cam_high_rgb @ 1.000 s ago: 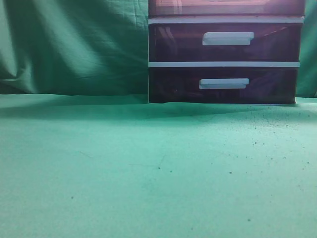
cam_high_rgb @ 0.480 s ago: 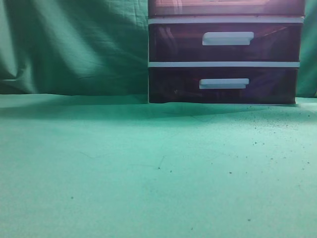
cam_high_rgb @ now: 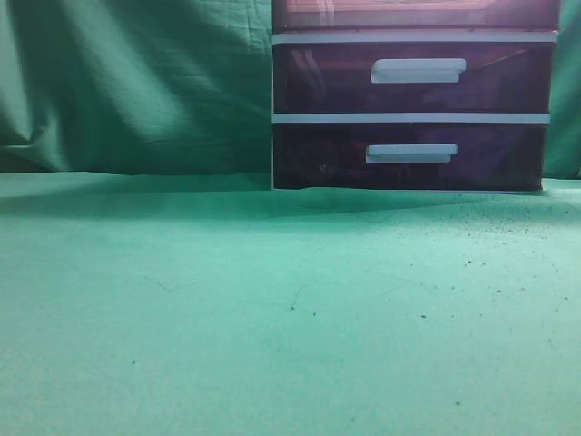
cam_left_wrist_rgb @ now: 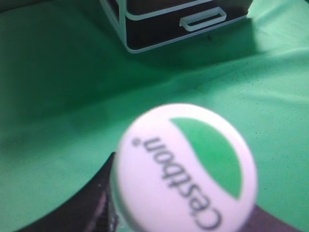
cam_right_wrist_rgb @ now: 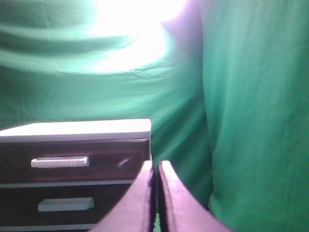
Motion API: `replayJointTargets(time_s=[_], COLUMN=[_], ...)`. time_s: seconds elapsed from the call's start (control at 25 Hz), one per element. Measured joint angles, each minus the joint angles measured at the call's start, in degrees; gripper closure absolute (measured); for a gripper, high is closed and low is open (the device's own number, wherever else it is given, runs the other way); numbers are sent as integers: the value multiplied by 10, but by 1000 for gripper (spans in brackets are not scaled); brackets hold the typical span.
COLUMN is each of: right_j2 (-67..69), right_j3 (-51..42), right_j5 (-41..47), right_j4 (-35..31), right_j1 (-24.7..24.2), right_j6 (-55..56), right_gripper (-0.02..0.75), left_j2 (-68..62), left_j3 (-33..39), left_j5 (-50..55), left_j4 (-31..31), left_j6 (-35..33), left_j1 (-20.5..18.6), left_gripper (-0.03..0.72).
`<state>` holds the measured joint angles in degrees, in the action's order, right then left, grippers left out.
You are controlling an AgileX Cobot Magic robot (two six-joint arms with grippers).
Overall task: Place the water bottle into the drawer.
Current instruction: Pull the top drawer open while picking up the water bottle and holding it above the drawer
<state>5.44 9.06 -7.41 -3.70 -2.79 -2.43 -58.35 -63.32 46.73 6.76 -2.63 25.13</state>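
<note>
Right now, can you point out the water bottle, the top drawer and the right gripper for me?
water bottle (cam_left_wrist_rgb: 186,166), left wrist view, on its white cap with the green logo.
top drawer (cam_high_rgb: 413,14), exterior view, on its pinkish translucent front at the frame's upper edge.
right gripper (cam_right_wrist_rgb: 155,166), right wrist view, between its closed fingertips.

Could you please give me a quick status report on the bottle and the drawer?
Left gripper holds water bottle, above the cloth. Right gripper shut, empty. Drawer looks closed.

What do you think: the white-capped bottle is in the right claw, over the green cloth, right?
Not the right claw: in the right wrist view it is shut and empty. The left wrist view shows the water bottle, white cap up close, in the left claw over the green cloth.
</note>
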Motion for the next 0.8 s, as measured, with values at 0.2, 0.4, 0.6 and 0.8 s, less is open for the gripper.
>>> replayJointTargets(time_s=[0.2, 0.4, 0.6, 0.8], right_j2=[162, 330, 477, 628], right_j3=[133, 208, 318, 416], right_j5=[69, 30, 48, 87], right_j4=[24, 98, 291, 470], right_j1=[0, 11, 102, 169], right_j6=[-11, -65, -90, -97], right_gripper=[738, 738, 738, 738], left_j2=[-7, -26, -47, -69], left_j3=[0, 0, 0, 0], left_j5=[-6, -16, -34, -38], left_j4=[1, 5, 0, -5], left_j6=[-1, -1, -4, -21], left_j1=[3, 3, 3, 3], left_gripper=[424, 424, 424, 424])
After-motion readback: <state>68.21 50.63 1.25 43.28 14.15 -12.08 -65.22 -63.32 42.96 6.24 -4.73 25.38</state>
